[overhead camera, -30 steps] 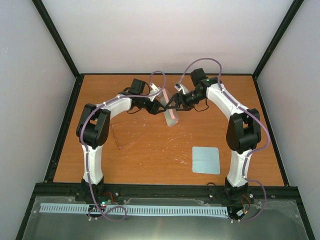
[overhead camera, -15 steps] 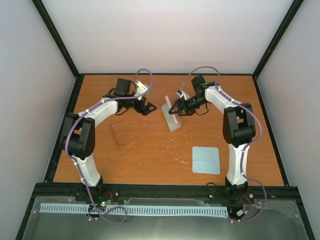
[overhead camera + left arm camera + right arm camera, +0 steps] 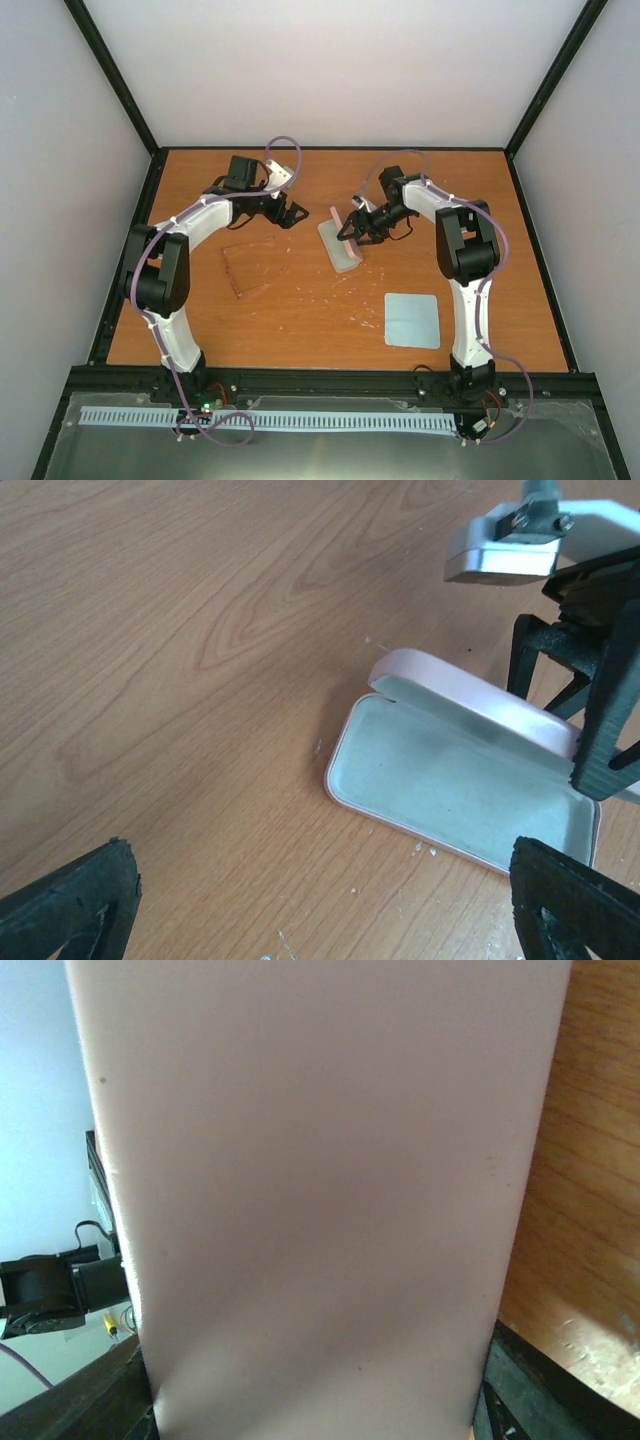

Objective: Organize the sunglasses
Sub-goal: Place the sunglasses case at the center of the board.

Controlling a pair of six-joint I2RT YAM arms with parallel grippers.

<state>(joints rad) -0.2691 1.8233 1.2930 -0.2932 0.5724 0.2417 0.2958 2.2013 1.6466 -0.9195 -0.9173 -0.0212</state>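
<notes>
**Case open and bare, sunglasses apart on the wood**

The wooden table (image 3: 300, 325) fills the middle of the top view. At its centre lies the pink case (image 3: 343, 255), open. In the left wrist view its pale-lined tray is bare, and the lid (image 3: 470, 695) stands up along the tray's upper right edge. A light blue cloth (image 3: 412, 320) lies flat at lower right. The sunglasses (image 3: 247, 270) lie on the wood left of centre, well apart from the case. The right gripper (image 3: 352, 228) is clamped on the lid. The left gripper (image 3: 293, 215), just upper left of the case, has its jaws wide apart around nothing.
</notes>
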